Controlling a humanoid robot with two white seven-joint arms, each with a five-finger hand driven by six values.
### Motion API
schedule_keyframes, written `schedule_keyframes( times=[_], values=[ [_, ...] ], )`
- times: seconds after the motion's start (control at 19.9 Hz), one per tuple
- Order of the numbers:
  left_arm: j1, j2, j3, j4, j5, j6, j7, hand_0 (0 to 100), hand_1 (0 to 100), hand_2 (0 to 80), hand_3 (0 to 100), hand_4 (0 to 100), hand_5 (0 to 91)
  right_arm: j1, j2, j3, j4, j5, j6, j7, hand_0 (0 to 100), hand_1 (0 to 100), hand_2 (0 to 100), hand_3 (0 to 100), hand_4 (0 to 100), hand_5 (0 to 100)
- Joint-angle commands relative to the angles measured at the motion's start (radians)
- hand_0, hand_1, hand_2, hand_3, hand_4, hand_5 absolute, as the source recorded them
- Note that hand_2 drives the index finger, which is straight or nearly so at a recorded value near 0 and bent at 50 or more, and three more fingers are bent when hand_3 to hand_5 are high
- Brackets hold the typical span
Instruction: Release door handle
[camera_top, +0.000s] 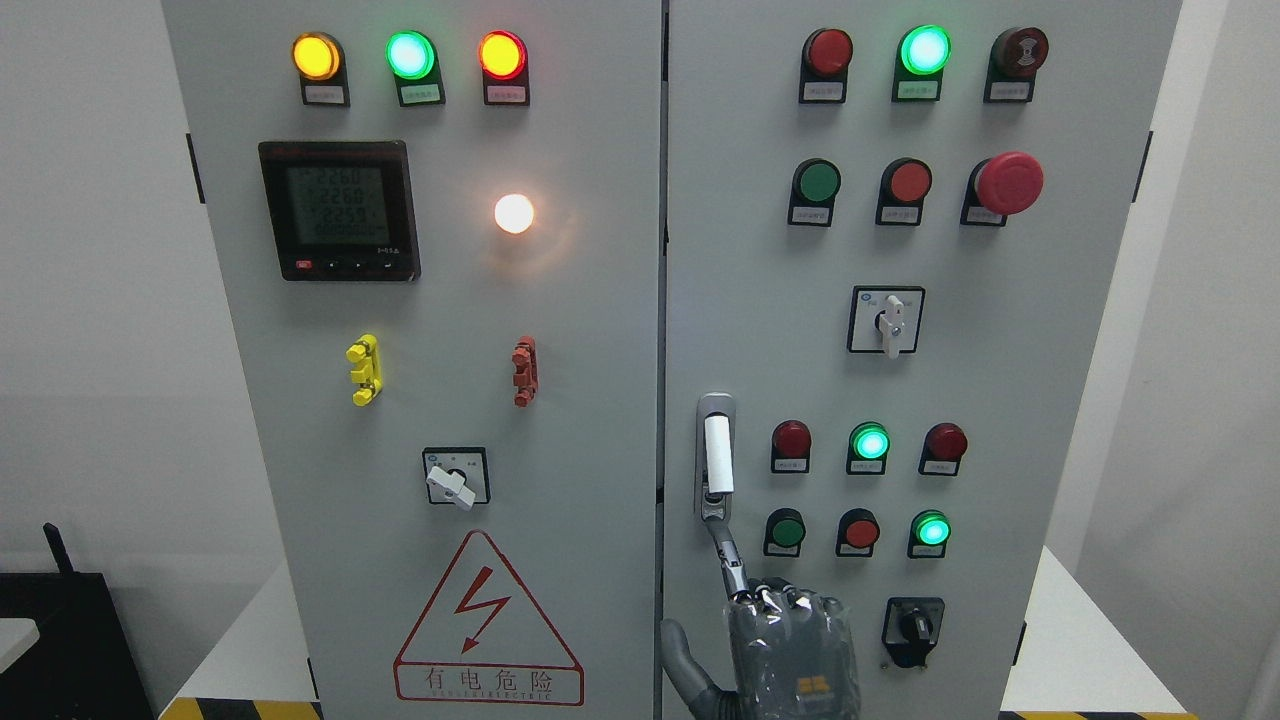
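Observation:
The door handle (716, 455) is a grey upright lever with a white grip, at the left edge of the cabinet's right door (1000, 380). Its lower end stands out from its recess and both doors look closed. My right hand (785, 645) comes up from the bottom edge just below the handle, with its back towards the camera. Its index finger (728, 555) stretches up to the handle's lower end and touches it there. The thumb (680, 650) is spread to the left. The hand is not wrapped around the handle and holds nothing. My left arm is out of sight.
The right door carries red and green push buttons, a red mushroom stop button (1010, 183), a white rotary switch (888, 320) and a black rotary switch (912, 630) beside my hand. The left door (450, 400) has a meter, lamps and a warning triangle (487, 620).

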Motion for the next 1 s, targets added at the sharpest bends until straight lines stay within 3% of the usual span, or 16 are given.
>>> schedule_keyframes(
  times=[0.0, 0.1, 0.15, 0.2, 0.25, 0.3, 0.45, 0.95],
  values=[
    [0.000, 0.000, -0.012, -0.015, 0.000, 0.000, -0.001, 12, 39, 0.0, 0, 0, 0.0, 0.038, 0.011, -0.043, -0.032, -0.022, -0.008, -0.016, 37, 44, 44, 87, 81, 96],
    [0.000, 0.000, -0.012, -0.015, 0.000, 0.000, -0.001, 12, 39, 0.0, 0, 0, 0.0, 0.039, 0.013, -0.052, -0.049, -0.051, -0.022, -0.028, 34, 41, 60, 86, 80, 95],
    [0.000, 0.000, -0.012, -0.015, 0.000, 0.000, -0.001, 12, 39, 0.0, 0, 0, 0.0, 0.032, 0.013, -0.054, -0.047, -0.061, -0.024, -0.020, 34, 39, 73, 94, 81, 94],
    [0.000, 0.000, -0.012, -0.015, 0.000, 0.000, -0.001, 12, 39, 0.0, 0, 0, 0.0, 0.024, 0.013, -0.054, -0.047, -0.062, -0.024, -0.016, 35, 37, 83, 100, 87, 95],
    [0.000, 0.000, -0.012, -0.015, 0.000, 0.000, 0.001, 12, 39, 0.0, 0, 0, 0.0, 0.013, 0.013, -0.054, -0.047, -0.062, -0.022, -0.013, 36, 32, 94, 100, 95, 96],
    [0.000, 0.000, -0.012, -0.015, 0.000, 0.000, -0.001, 12, 39, 0.0, 0, 0, 0.0, -0.003, 0.013, -0.055, -0.046, -0.063, -0.021, -0.004, 35, 30, 99, 100, 100, 97],
    [0.000, 0.000, -0.012, -0.015, 0.000, 0.000, -0.001, 12, 39, 0.0, 0, 0, 0.0, -0.053, 0.013, -0.055, -0.041, -0.065, -0.016, 0.007, 31, 31, 100, 100, 100, 97],
    [0.000, -0.001, -0.012, -0.015, 0.000, 0.000, -0.001, 12, 39, 0.0, 0, 0, 0.0, -0.039, 0.013, -0.055, -0.041, -0.069, -0.014, 0.007, 28, 31, 100, 100, 100, 98]
  ],
)
